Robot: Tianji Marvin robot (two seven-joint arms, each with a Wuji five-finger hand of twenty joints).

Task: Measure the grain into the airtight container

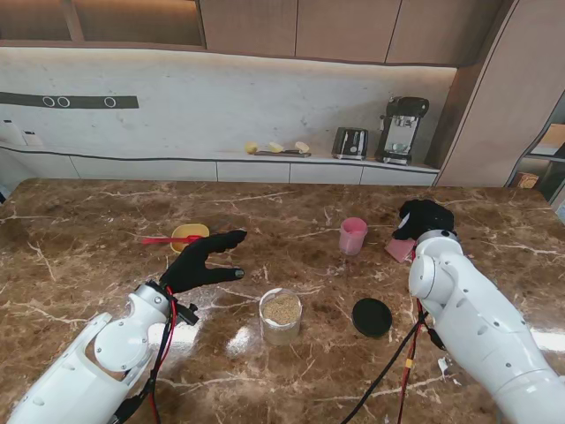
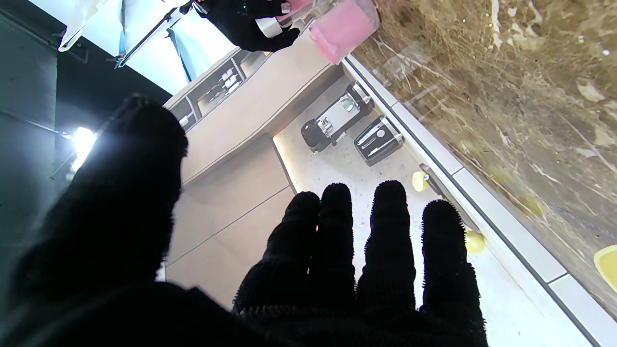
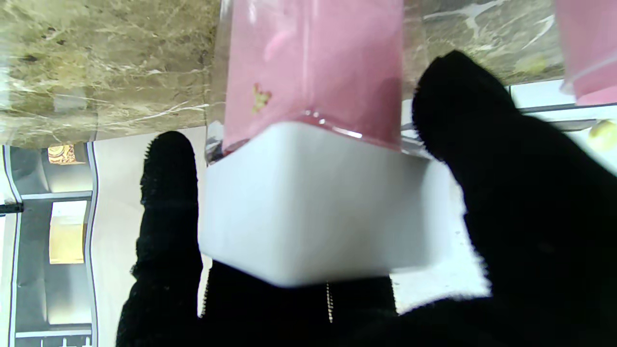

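On the brown marble table (image 1: pixel 79 221), going left to right in the stand view: at about ten o'clock from the table's middle lies a yellow bowl (image 1: pixel 189 234), with a red spoon (image 1: pixel 159 239) resting across its rim and pointing left; what the bowl holds cannot be made out. Just beside it, toward four o'clock, hovers the left hand (image 1: pixel 205 261) in its black glove, fingers spread and empty; the left wrist view shows the four fingers (image 2: pixel 388 226) apart and the thumb off to one side, with nothing between them.

Near the centre, at six o'clock and nearer to me, stands a clear glass jar (image 1: pixel 281 315), open at the top and filled almost to the rim with tan grain (image 1: pixel 282 308). At three o'clock from the jar, close by but apart from it, a round black lid (image 1: pixel 372 316) lies flat on the marble.

Farther from me, at one o'clock from the jar, a pink cup (image 1: pixel 353 236) stands upright; its contents do not show. To its right, at about three o'clock, the right hand (image 1: pixel 422 219) is opening around a pink container (image 1: pixel 399 249) with a white cap. In the right wrist view the container (image 3: pixel 313 62) is between thumb and fingers (image 3: pixel 168 193), its white cap (image 3: pixel 318 207) toward the palm, and a few pale grains cling inside its clear pink wall.
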